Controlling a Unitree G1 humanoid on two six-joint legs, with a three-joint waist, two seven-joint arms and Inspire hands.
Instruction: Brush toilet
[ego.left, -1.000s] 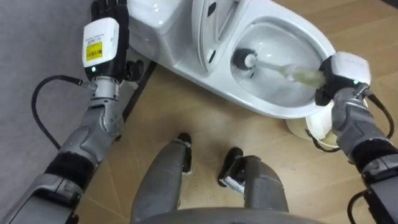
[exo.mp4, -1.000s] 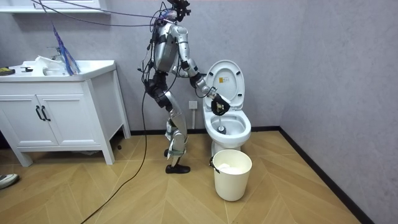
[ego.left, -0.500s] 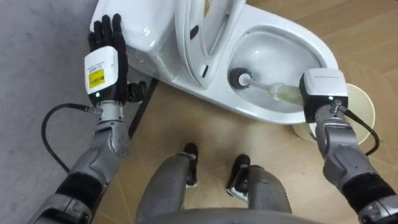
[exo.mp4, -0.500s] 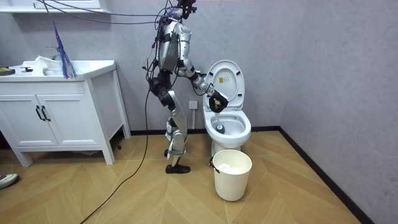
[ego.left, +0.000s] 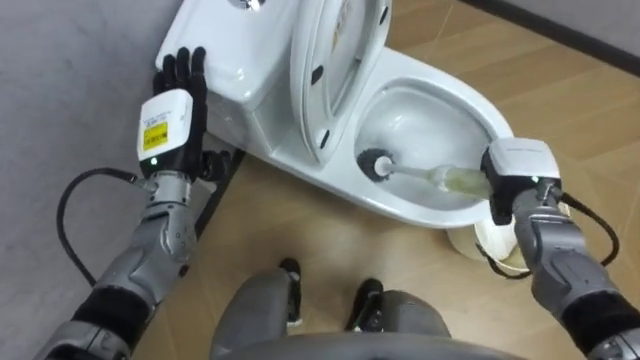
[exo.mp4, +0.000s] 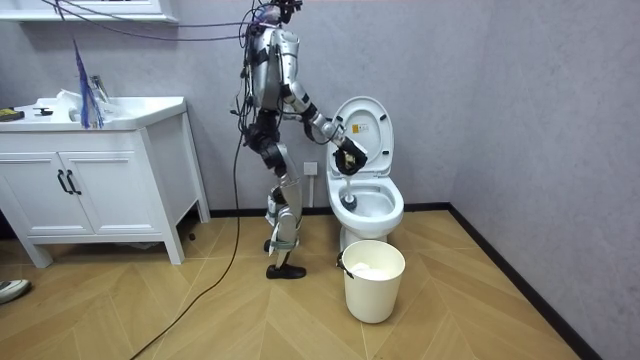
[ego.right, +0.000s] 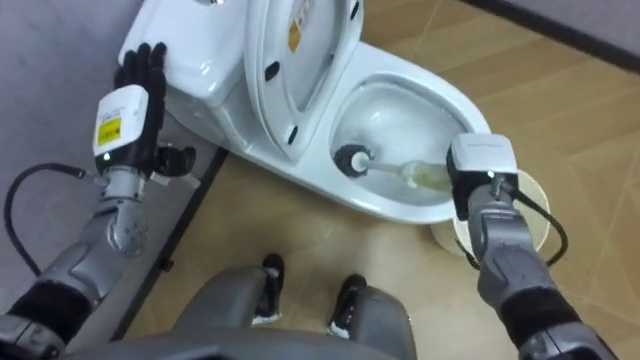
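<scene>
1. I'm gripping the toilet brush (ego.left: 440, 178) with my right hand (ego.left: 515, 185) — fingers curled tight round the rear end of its pale handle.
2. The bristle head (ego.left: 375, 165) is sitting low inside the toilet bowl (ego.left: 398, 208), seemingly against the inner wall, just below the raised lid (ego.left: 335, 60).
3. My left hand (ego.left: 178, 100) is hovering beside the cistern (ego.left: 240, 60); fingers straight, holding nothing.
4. I'm judging the brush light, with a stiff handle and springy bristles; probably wet and slick — holding it far back, firmly, should stop it twisting.
</scene>
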